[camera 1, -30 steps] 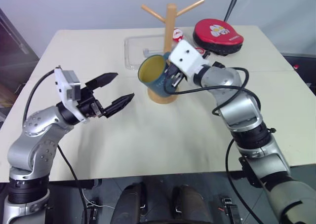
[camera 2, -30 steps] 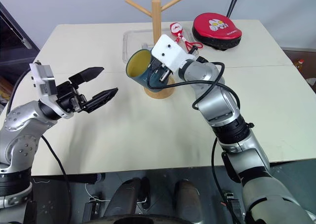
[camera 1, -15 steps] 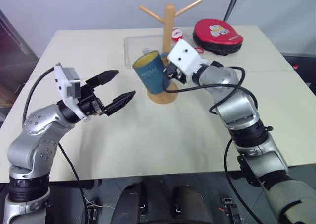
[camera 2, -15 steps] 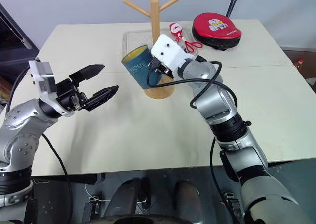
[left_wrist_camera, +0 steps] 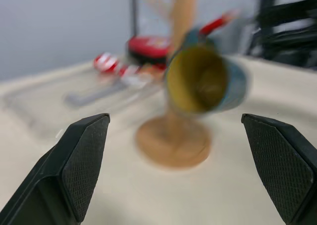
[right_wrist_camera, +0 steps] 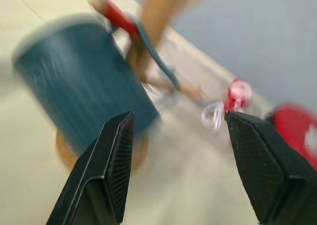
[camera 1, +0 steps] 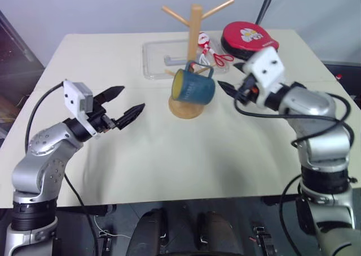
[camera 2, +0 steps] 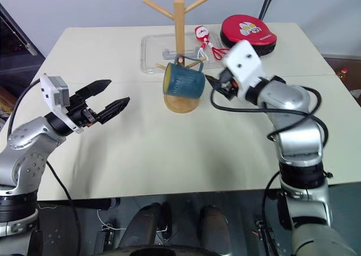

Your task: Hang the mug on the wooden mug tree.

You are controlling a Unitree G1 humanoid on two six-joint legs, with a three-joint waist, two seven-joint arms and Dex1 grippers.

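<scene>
Teal glaze hangs off pale wood: I see the mug (camera 2: pixel 184 82) slung by its loop handle on a low peg of the wooden mug tree (camera 2: pixel 179 25), its body lying sideways, just above the round base. Its yellow mouth faces my left side, so the long axis runs roughly across the table (camera 2: pixel 169 154), from left arm to right arm. The closed bottom points toward the right gripper (camera 2: pixel 213 85).

That gripper sits just beside the mug, apart from it. In the right wrist view its two black fingers (right_wrist_camera: pixel 111 160) stand wide and empty, with the blue wall of the mug off to the left, mostly beyond the left one. It is clearly the nearer arm.

The left gripper (camera 2: pixel 110 96) is well apart on the other side, fingers spread and holding nothing. It points at the open mouth, which its wrist view shows head-on in front of the post.

I judge the hanging step done, so the coming move for the right arm is simply to pull clear. What matters is that the mug lies just to the left of those open fingers, so I would back away along the mug's axis rather than sweep sideways, lest a fingertip catch the rim or handle and tip it off the peg. The mug looks blurred in the wrist views, so it may be swinging.

Behind the tree are a clear tray (camera 2: pixel 155 54) and a red round case (camera 2: pixel 249 30).
</scene>
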